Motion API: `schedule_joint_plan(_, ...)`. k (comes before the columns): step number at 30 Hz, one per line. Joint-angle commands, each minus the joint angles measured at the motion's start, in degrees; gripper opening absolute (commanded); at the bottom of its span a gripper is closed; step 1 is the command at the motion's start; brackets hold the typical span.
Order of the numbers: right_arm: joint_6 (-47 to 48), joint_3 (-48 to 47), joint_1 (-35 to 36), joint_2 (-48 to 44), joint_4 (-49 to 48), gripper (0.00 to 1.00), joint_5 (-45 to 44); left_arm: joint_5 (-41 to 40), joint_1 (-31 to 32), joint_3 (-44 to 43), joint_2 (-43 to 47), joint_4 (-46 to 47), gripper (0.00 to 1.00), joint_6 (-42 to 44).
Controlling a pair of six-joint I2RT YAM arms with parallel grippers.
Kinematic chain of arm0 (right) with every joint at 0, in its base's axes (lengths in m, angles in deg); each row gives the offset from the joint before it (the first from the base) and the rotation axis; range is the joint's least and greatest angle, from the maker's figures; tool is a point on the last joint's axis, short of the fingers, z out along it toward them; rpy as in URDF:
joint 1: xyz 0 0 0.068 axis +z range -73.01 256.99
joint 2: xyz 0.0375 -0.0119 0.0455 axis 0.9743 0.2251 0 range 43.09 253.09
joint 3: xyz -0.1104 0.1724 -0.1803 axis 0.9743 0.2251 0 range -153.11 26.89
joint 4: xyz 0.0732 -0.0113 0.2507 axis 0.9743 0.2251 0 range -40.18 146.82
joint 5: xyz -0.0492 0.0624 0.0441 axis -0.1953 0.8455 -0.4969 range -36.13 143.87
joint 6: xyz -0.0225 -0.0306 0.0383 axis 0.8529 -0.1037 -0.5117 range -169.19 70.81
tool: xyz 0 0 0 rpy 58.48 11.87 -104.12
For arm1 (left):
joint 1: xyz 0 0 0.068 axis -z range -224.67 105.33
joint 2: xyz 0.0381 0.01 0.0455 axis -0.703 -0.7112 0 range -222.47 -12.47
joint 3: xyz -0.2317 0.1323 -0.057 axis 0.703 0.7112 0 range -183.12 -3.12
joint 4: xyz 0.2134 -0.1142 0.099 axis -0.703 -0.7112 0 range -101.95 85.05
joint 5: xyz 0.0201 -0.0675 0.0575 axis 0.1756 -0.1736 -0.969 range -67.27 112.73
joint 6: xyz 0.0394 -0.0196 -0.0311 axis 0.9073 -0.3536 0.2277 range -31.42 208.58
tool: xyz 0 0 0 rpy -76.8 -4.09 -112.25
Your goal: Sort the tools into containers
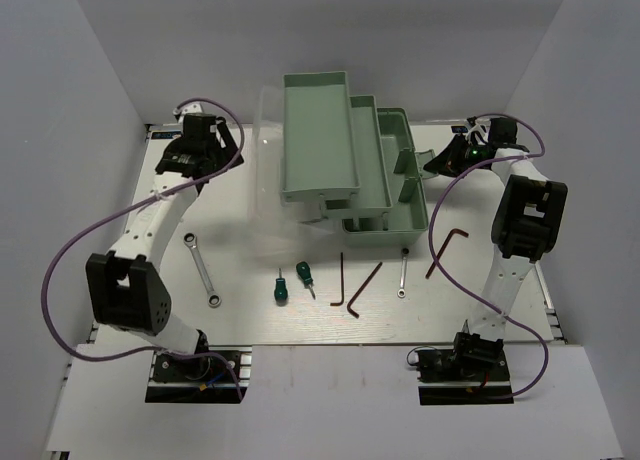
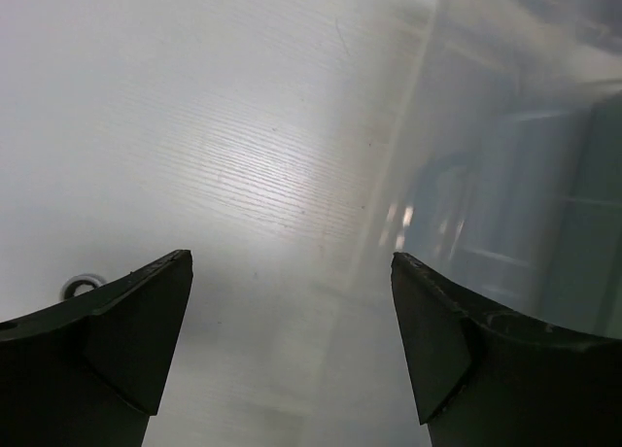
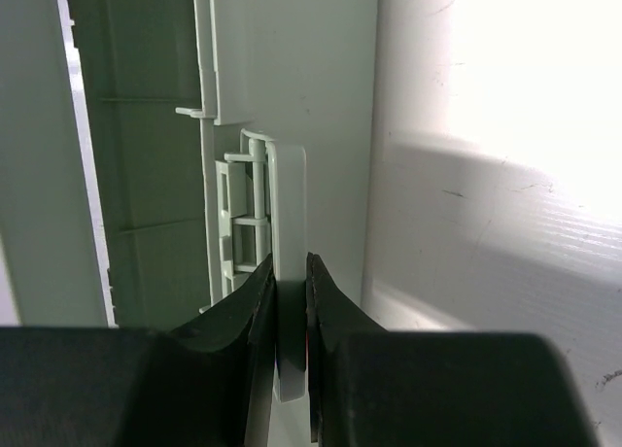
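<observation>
Top external view, from the left: the left tool (image 1: 200, 145) hovers over the far left part of the worktop (image 1: 250, 325). In the left wrist view we see its fingers (image 2: 136, 321) spread wide with bare worktop and the edge of the translucent lid between them. Nearer the arm bases, a long silver wrench (image 1: 201, 270) lies at a slant on the worktop.

Next comes the translucent lid (image 1: 265, 160), folded out to the left of the mint-green toolbox (image 1: 350, 150). The toolbox stands open at the middle back, its trays stepped out above the deeper base.

In front of it two green-handled screwdrivers (image 1: 281, 288) lie side by side on the worktop, close but apart. To their right we find two dark hex keys (image 1: 341, 280), one nearly straight up and down in the view, the other slanted, their lower ends near each other. A short silver wrench (image 1: 402, 275) lies just before the toolbox's front right corner. A third hex key (image 1: 446, 250) lies further right, well apart from the other two.

At the toolbox's right end sits the right tool (image 1: 447, 160). In the right wrist view its fingers (image 3: 243, 311) are pressed together on a thin pale tab (image 3: 289, 204) that stands out from the toolbox wall.
</observation>
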Motion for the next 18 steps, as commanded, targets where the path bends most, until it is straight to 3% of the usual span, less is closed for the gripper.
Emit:
schedule_joint_plan(1, 2.64, -0.51, -1.17, -2.28, 2.08, 0.00, -2.29, -5.43, -1.23, -2.92, 7.84, -2.40, 0.94, 0.35)
schedule_joint_plan(12, 3.17, -3.67, -0.99, -1.67, 4.89, 0.01, -2.12, 7.12, -1.23, 3.14, 14.52, -0.30, 0.94, 3.16)
schedule_joint_plan(13, 3.35, -4.37, -0.99, -0.97, 5.59, 0.19, -2.20, 7.83, -1.23, 4.45, 15.14, -0.29, 0.94, 3.16)
schedule_joint_plan(14, 3.87, -5.77, -1.08, -0.96, 7.33, 0.60, -3.25, 8.36, -1.23, 5.08, 15.75, -0.29, 0.94, 3.16)
schedule_joint_plan(15, 4.40, -6.31, -1.08, -1.05, 8.48, 0.78, -3.52, 8.89, -1.23, 5.60, 16.37, -0.29, 0.94, 3.77)
schedule_joint_plan(16, 5.27, -6.49, -1.16, -2.35, 9.28, 0.89, -4.83, 9.85, -1.23, 6.13, 17.59, -0.29, 0.95, 3.78)
schedule_joint_plan(18, 7.38, -5.09, -1.78, -3.77, 9.37, 0.90, -7.30, 11.25, -0.71, 6.93, 18.91, -0.29, 0.96, 4.39)
